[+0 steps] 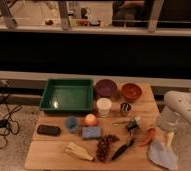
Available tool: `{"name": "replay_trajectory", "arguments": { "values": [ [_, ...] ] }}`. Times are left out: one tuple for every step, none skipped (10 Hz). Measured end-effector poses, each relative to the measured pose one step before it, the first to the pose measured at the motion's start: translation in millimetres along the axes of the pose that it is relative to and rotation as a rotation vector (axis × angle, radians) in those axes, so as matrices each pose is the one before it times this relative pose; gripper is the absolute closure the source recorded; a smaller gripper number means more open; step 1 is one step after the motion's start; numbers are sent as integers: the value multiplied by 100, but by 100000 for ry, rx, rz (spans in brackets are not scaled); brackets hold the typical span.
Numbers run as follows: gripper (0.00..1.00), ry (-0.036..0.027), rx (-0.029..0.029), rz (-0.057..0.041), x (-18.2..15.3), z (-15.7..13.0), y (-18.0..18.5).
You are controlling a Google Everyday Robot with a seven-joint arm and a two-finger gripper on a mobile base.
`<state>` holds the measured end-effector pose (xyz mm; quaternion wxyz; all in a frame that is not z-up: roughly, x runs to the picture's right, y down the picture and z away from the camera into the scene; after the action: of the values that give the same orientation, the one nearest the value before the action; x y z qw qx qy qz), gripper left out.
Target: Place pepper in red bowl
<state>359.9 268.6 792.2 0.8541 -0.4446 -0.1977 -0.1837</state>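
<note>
The pepper (148, 136), slim and red-orange, lies on the wooden table (54, 152) near its right edge. The red bowl (131, 91) stands at the back right of the table, beside the purple bowl (105, 87), with nothing showing inside it. My white arm comes in from the right, and my gripper (169, 139) hangs low just right of the pepper, above a grey-blue cloth (162, 154). I cannot tell whether it touches the pepper.
A green tray (66, 95) sits at the back left. A white cup (104, 106), a metal cup (125, 107), an orange fruit (90, 119), a blue sponge (91, 132), grapes (105, 146) and a black-handled utensil (123, 148) fill the middle.
</note>
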Motion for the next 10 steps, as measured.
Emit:
{"name": "replay_trajectory", "arguments": {
  "values": [
    [25, -266, 223, -1634, -669, 167, -408],
    [33, -12, 362, -1333, -499, 107, -413],
    [45, 36, 114, -1296, -471, 133, -319],
    [52, -44, -67, -452, -181, 80, -59],
    [63, 20, -69, -332, -95, 106, -79],
    [74, -276, -288, -205, -50, 288, -79],
    [84, -333, -39, 274, 113, 222, -48],
    [95, -874, 70, 172, 117, 401, -108],
    [99, 23, -134, -8, 25, 20, 50],
    [100, 110, -121, 15, 46, -70, 60]
  ]
}}
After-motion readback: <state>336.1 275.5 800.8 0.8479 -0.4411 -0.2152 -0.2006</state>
